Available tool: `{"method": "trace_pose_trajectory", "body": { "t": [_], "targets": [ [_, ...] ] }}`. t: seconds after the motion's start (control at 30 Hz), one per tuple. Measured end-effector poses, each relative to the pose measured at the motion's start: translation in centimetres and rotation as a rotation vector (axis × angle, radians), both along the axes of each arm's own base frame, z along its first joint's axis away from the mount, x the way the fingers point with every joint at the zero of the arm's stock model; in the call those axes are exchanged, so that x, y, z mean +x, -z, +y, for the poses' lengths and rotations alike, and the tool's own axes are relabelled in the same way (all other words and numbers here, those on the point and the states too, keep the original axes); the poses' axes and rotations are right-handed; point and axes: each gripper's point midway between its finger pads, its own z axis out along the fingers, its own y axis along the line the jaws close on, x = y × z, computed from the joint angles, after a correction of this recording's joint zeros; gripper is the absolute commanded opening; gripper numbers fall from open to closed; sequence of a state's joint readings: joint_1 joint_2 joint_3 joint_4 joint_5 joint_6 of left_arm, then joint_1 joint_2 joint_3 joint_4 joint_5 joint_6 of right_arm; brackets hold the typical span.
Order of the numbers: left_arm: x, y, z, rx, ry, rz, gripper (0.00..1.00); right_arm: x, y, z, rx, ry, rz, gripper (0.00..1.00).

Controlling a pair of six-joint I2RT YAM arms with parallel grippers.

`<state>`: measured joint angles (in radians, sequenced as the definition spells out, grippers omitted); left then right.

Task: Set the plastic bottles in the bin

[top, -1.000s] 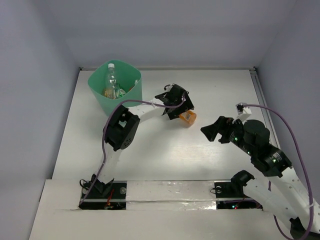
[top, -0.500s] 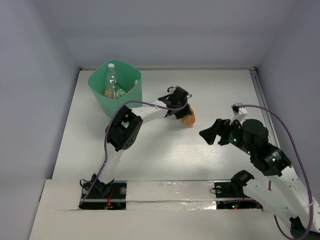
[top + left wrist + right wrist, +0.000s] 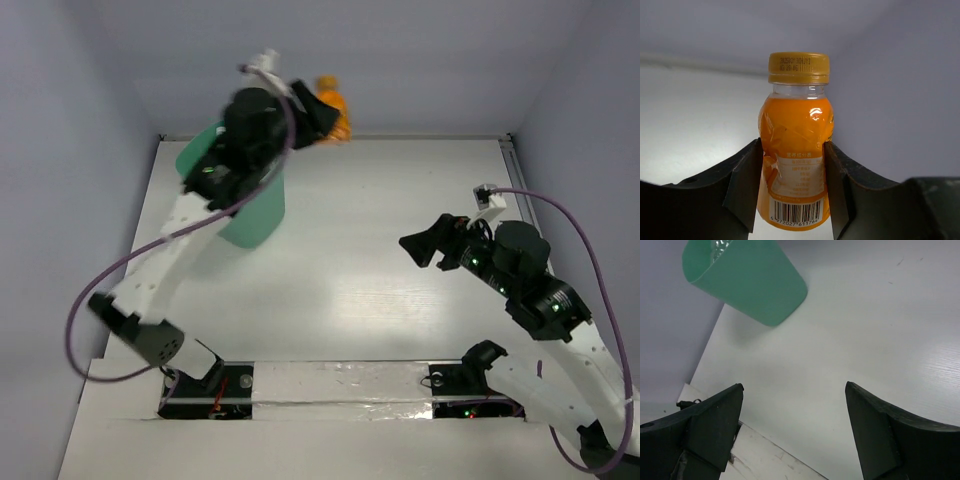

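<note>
The orange plastic bottle is off the surface, gripped in the left gripper; the two dark fingers press against its sides around the lower body, one on each side, partly closed to the bottle's width; its golden cap points away from the wrist, and its label, with a barcode at the bottom edge, faces the wrist camera. From above, the left arm is stretched up high, carrying the bottle in the air in front of the back wall, up and to the right of the bin as that view shows it; whether it hangs right over the bin's mouth I cannot tell. The mint-green bin stands on the surface near the far left corner; the arm covers most of its rim from above. The right gripper is spread wide and holds nothing; it hovers over bare surface on the right side, well apart from the bin.
</note>
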<state>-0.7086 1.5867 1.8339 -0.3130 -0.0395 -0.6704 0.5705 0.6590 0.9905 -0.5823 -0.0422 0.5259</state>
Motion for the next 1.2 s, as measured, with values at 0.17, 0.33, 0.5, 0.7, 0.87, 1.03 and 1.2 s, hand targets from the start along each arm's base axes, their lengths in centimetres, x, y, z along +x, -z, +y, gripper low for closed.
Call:
{"method": "trace_pose_trajectory", "body": {
  "t": [0.17,0.33,0.5,0.7,0.87,1.03,1.2],
  "targets": [
    [0.6,-7.9,17.6,-0.025,-0.352,-0.213,0.32,0.9,0.9,1.7,0.057,-0.020,0.059,0.40],
    [1.3,-4.1,24.3,0.116,-0.500,-0.174,0.36,1.4,1.4,2.7,0.085,-0.030,0.107,0.34],
    [4.7,3.2,24.2,0.261,-0.460,-0.041,0.73,1.8,2.1,3.6,0.087,-0.036,0.152,0.42],
    [5.7,9.8,23.8,0.386,-0.395,0.101,0.99,2.0,1.6,5.1,0.096,-0.055,0.176,0.53],
    [4.9,6.4,23.7,0.376,-0.377,0.030,0.99,2.5,-0.5,5.4,0.099,-0.045,0.139,0.43],
    [1.6,0.7,23.4,0.296,-0.353,-0.104,0.99,2.9,-4.7,4.2,0.120,0.000,0.042,0.03],
    [-4.2,-3.7,22.9,0.169,-0.307,-0.233,0.99,2.2,-8.1,2.2,0.162,0.058,-0.054,0.00]
  ]
}}
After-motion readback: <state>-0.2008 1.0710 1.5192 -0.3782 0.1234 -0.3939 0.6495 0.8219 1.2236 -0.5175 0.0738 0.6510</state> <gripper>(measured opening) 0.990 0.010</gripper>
